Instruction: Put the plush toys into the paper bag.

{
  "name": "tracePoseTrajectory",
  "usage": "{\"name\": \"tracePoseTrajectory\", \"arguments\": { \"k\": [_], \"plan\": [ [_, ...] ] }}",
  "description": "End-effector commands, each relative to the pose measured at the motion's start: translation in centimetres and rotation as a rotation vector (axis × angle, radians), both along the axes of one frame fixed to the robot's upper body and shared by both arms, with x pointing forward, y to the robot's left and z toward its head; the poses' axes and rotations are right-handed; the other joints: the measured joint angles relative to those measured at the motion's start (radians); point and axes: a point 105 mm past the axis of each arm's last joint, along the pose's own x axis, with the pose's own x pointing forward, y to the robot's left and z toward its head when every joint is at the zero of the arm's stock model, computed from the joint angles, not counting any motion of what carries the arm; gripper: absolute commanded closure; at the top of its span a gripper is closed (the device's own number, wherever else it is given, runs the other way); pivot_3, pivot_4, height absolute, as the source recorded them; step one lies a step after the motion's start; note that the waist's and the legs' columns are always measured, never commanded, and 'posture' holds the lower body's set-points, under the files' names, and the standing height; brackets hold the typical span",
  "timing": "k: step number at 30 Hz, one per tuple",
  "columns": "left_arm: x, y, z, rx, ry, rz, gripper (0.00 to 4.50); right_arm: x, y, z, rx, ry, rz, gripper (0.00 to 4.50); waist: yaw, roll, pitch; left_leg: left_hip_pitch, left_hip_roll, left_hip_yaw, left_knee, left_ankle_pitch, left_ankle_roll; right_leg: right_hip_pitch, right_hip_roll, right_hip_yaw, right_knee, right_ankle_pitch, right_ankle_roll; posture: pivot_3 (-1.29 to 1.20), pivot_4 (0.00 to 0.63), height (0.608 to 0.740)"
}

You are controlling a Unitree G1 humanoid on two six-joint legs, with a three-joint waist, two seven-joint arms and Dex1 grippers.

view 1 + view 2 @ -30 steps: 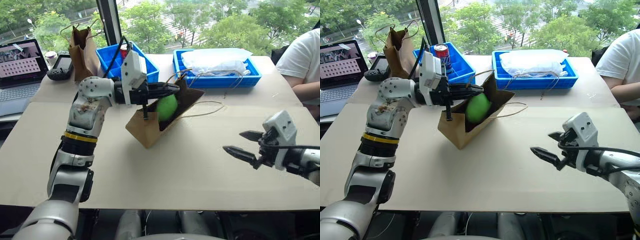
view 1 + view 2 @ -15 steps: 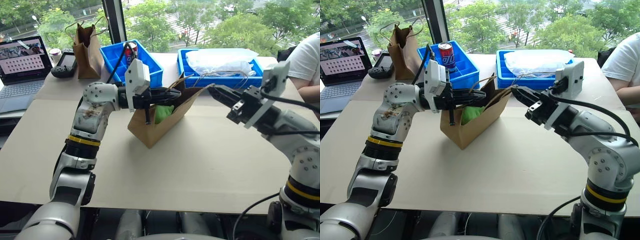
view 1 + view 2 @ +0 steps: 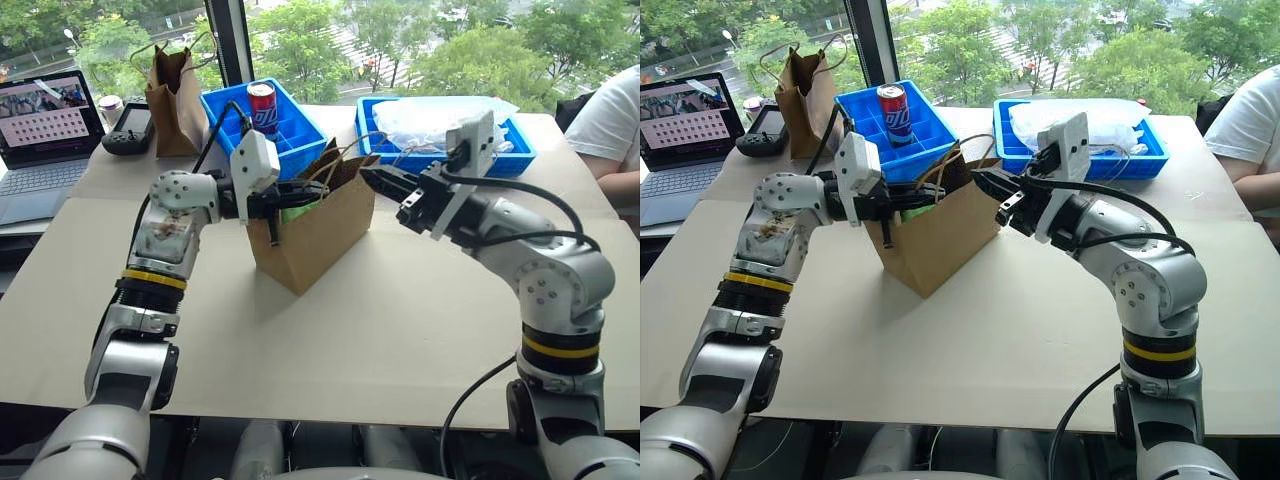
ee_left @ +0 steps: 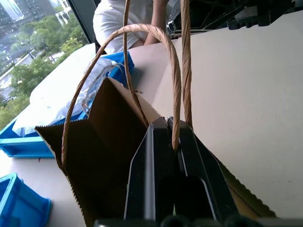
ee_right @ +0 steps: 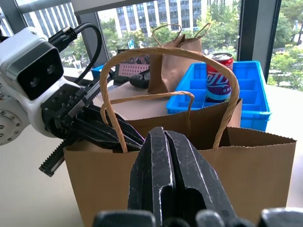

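Paper bag (image 3: 312, 235) stands upright mid-table (image 3: 400, 330); green plush toy (image 3: 297, 210) shows inside. My left gripper (image 3: 318, 193) reaches into its mouth, fingers nearly together. My right gripper (image 3: 368, 176), fingers together, is at the bag's far rim. Beyond: blue bins (image 3: 240, 115).

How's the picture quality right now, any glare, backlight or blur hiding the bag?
Left eye view: bright window behind, paper bag evenly lit, sharp. Right wrist view: right claw looms soft up close, bag clear. Left wrist view: left claw dark, bag's inside shadowed.
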Motion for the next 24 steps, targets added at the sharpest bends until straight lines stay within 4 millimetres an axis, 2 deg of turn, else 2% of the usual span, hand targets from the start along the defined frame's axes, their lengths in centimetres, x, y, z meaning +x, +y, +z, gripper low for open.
{"name": "tracePoseTrajectory", "arguments": {
  "k": [1, 6, 7, 9, 13, 18, 24],
  "plan": [
    [-0.3, 0.5, 2.7, -0.081, -0.025, -0.004, 1.97, -0.2, -0.2, 0.6, -0.03, -0.057, 0.015, 4.5, 0.0, 0.0, 0.0, 0.0, 0.0, 0.0, 0.0, 0.0, 0.0, 0.0, 0.0, 0.0, 0.0, 0.0, 0.0, 0.0, 0.15, 0.736],
    [-0.9, 1.3, 5.5, -0.229, 0.034, -0.001, 0.16, -0.9, -1.5, -0.8, -0.087, -0.012, 0.025, 4.5, 0.0, 0.0, 0.0, -0.001, 0.0, -0.001, 0.0, 0.0, 0.0, 0.0, 0.0, -0.001, 0.003, 0.0, 0.0, 0.0, 0.15, 0.736],
    [-1.2, 1.5, 6.2, -0.266, 0.052, -0.01, 0.03, -1.2, -1.9, -1.3, -0.109, 0.006, 0.031, 4.5, 0.0, 0.0, 0.0, -0.001, 0.0, -0.001, 0.0, 0.0, 0.0, 0.0, 0.0, -0.001, 0.003, 0.0, 0.0, 0.0, 0.15, 0.736],
    [-2.1, 1.9, 7.1, -0.306, 0.076, -0.027, 0.03, -1.7, -2.7, -2.2, -0.148, 0.032, 0.033, 4.5, 0.0, 0.0, 0.0, -0.002, 0.001, -0.001, 0.0, 0.0, 0.0, 0.0, -0.001, -0.001, 0.003, 0.0, 0.0, 0.0, 0.15, 0.736],
    [-3.6, 2.8, 7.3, -0.309, 0.134, -0.045, 0.03, -1.8, -3.6, -2.8, -0.193, 0.046, 0.024, 4.5, -0.009, 0.0, 0.0, -0.001, 0.001, -0.001, 0.0, 0.0, 0.0, 0.0, -0.001, -0.001, 0.003, 0.0, 0.0, 0.0, 0.15, 0.736],
    [-3.3, 4.6, 6.0, -0.264, 0.141, 0.068, 0.03, -1.8, -4.1, -2.9, -0.278, 0.032, 0.014, 4.5, -0.01, 0.0, 0.0, 0.003, 0.0, -0.001, 0.0, 0.0, -0.001, 0.001, 0.0, 0.0, 0.001, 0.0, 0.0, 0.0, 0.15, 0.736],
    [-3.3, 8.5, 3.6, -0.269, 0.191, 0.222, 0.03, -1.7, -3.9, -1.8, -0.34, -0.03, 0.018, 4.5, -0.013, 0.0, 0.0, 0.004, 0.001, 0.0, 0.0, 0.001, -0.002, 0.001, 0.0, 0.001, 0.002, 0.0, -0.001, 0.0, 0.15, 0.736]
  ]
}}
